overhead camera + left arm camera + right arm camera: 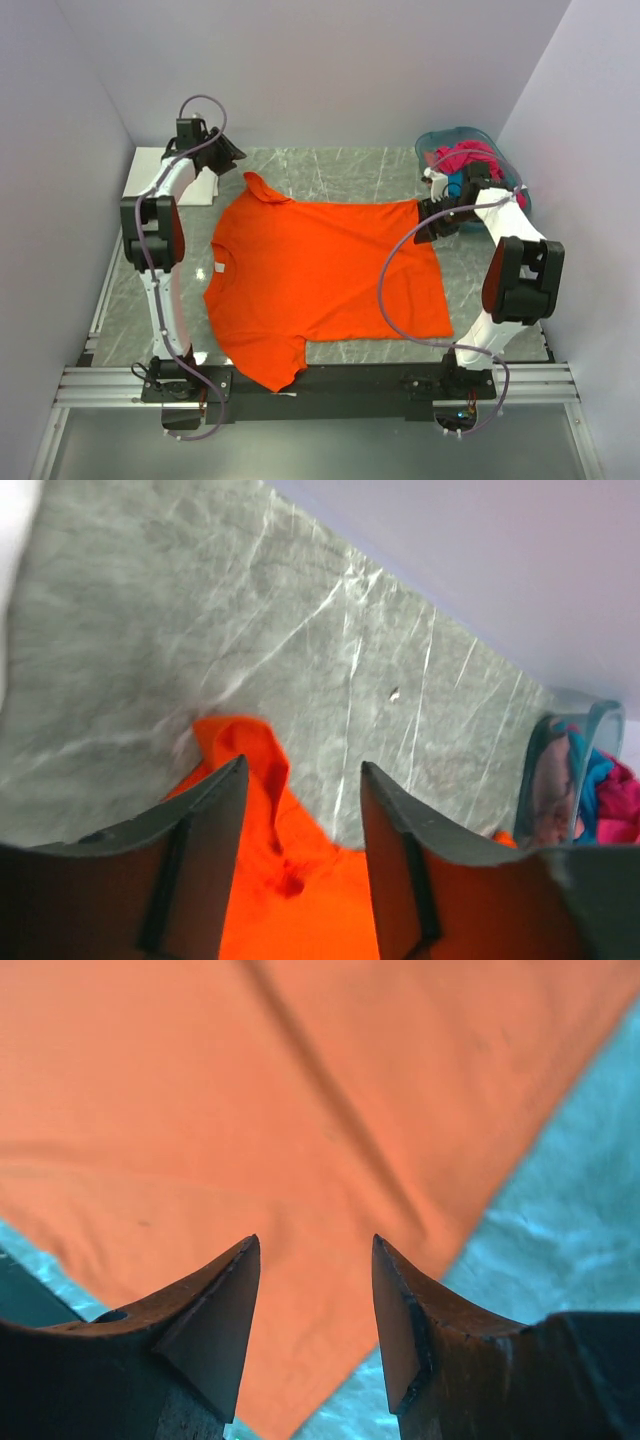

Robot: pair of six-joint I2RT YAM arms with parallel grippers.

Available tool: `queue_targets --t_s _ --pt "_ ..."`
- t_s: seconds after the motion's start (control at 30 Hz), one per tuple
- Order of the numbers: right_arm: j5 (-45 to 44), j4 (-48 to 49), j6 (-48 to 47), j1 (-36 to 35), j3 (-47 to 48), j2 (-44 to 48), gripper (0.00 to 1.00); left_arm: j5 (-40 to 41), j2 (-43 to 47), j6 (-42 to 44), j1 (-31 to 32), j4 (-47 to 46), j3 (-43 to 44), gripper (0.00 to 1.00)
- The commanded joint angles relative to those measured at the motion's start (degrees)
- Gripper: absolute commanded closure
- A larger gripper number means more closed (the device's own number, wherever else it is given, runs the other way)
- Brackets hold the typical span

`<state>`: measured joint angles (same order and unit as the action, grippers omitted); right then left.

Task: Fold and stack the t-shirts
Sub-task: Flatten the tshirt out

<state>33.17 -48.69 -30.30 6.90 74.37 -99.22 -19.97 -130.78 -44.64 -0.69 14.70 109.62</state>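
A bright orange t-shirt [320,270] lies spread flat on the marble table, collar to the left and hem to the right. My left gripper [230,156] is open and empty above its far sleeve [258,187]. In the left wrist view [304,763] the rumpled sleeve [255,770] shows between the fingers. My right gripper [425,221] is open and empty over the shirt's far right corner. In the right wrist view [316,1238] the orange cloth [260,1110] lies just below the fingers. Magenta [465,158] and blue [455,185] shirts sit in the basket.
A teal plastic basket [448,138] stands at the far right corner, also in the left wrist view [590,715]. A folded white cloth [150,170] lies at the far left. Grey walls enclose the table on three sides. The arm bases sit on the rail at the near edge.
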Motion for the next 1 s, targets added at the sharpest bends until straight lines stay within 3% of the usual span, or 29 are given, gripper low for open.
queue_targets --t_s 0.0,0.2,0.37,0.47,0.77,0.97 --pt "8.75 -2.65 -2.48 -2.58 2.45 3.85 0.44 0.81 8.52 5.17 -0.1 0.85 -4.4 0.49" --pt "5.34 1.92 2.09 -11.27 3.41 3.6 0.44 0.19 12.47 7.29 2.71 5.16 -14.07 0.6" --pt "6.99 4.3 5.25 -13.31 3.51 3.07 0.44 -0.43 14.94 3.95 5.17 0.51 -22.17 0.56" --pt "6.91 4.83 5.43 -13.31 2.19 3.33 0.44 0.37 12.67 3.51 6.49 0.33 -20.43 0.5" --pt "7.0 5.36 5.08 -13.14 0.16 4.56 0.44 2.39 4.4 2.46 9.3 4.28 -10.93 0.49" --pt "7.09 5.62 4.99 -12.96 -0.1 5.0 0.44 3.79 4.83 2.98 9.39 5.43 -10.83 0.49"
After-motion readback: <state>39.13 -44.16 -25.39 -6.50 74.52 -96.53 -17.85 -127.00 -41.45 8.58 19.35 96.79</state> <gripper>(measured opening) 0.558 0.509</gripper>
